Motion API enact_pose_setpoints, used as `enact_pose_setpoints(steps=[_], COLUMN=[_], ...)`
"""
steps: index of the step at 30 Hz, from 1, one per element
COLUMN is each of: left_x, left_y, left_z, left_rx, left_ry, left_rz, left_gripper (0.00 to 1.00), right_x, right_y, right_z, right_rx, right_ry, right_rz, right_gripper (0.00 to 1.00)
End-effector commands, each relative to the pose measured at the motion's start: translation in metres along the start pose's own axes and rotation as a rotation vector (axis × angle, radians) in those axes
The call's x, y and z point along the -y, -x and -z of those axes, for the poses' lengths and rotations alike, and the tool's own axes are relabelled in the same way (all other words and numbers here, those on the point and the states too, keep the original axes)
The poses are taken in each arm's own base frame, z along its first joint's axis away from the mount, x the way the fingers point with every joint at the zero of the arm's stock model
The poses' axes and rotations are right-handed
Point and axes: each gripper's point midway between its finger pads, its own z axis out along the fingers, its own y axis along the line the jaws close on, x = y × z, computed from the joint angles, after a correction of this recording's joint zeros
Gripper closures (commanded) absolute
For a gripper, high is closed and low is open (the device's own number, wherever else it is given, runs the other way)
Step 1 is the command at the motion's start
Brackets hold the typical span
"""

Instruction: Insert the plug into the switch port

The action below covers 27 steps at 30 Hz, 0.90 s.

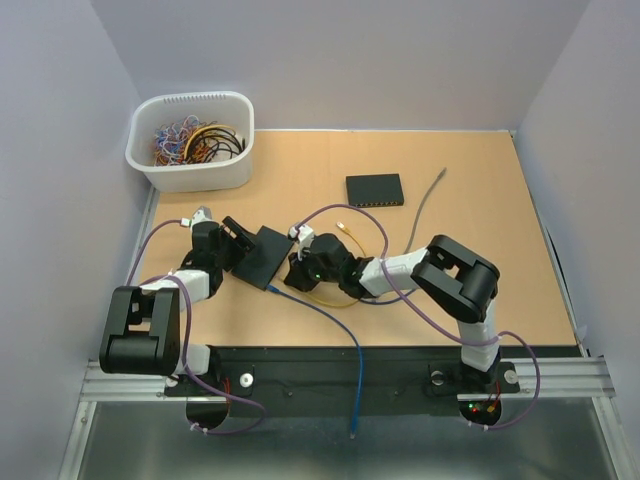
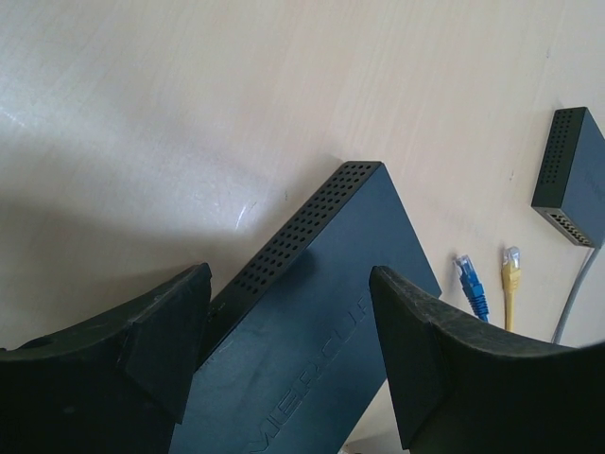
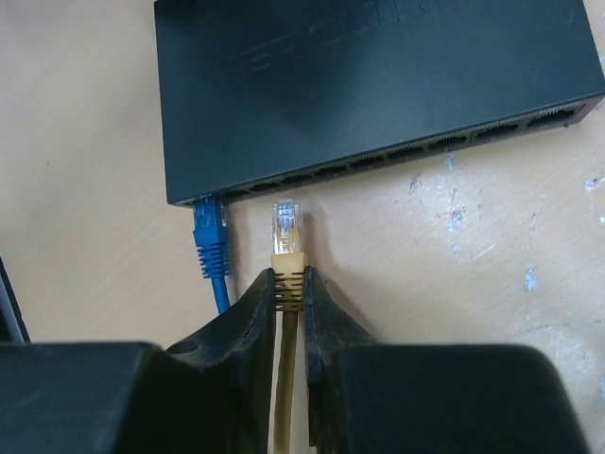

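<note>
The black switch [image 1: 262, 256] lies left of centre on the table. My left gripper [image 2: 288, 284] is open, one finger on each side of the switch [image 2: 312, 312], the left finger [image 2: 170, 322] close by its perforated side. The right gripper [image 3: 288, 284] is shut on the ribbed boot of the yellow plug [image 3: 287, 236]. The plug's clear tip points at the switch's row of ports [image 3: 397, 156] and stops just short of it. In the top view the right gripper [image 1: 300, 262] sits at the switch's right edge, opposite the left gripper [image 1: 232, 240].
A blue plug [image 3: 210, 236] lies at the left end of the port row, its cable [image 1: 335, 335] running off the near edge. A second black switch [image 1: 374, 189] and a grey cable [image 1: 425, 210] lie farther back. A white bin of cables [image 1: 190, 140] stands at the back left.
</note>
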Motion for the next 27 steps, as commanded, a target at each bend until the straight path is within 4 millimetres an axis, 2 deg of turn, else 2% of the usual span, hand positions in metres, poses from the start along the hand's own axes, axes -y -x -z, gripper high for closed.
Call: enact_pose_setpoints(steps=[1,13,27], left_x=[0.004,0.006,0.008], left_y=[0.002,0.0,-0.002], left_z=[0.0,-0.002,-0.007], left_rx=[0.009,-0.01,-0.037], left_ry=[-0.034,-0.044,-0.048], left_rz=[-0.011,-0.029,-0.051], left_gripper=[0.22,0.23,0.26], right_x=[-0.008,-0.003,-0.007], right_y=[0.026,0.033,0.051], right_z=[-0.011,-0.018,-0.013], right_rx=[0.079,0.086,0.1], right_ry=[0.013,-0.016,-0.026], right_rz=[0.017,0.02,0.036], right_gripper=[1.0,1.0,1.0])
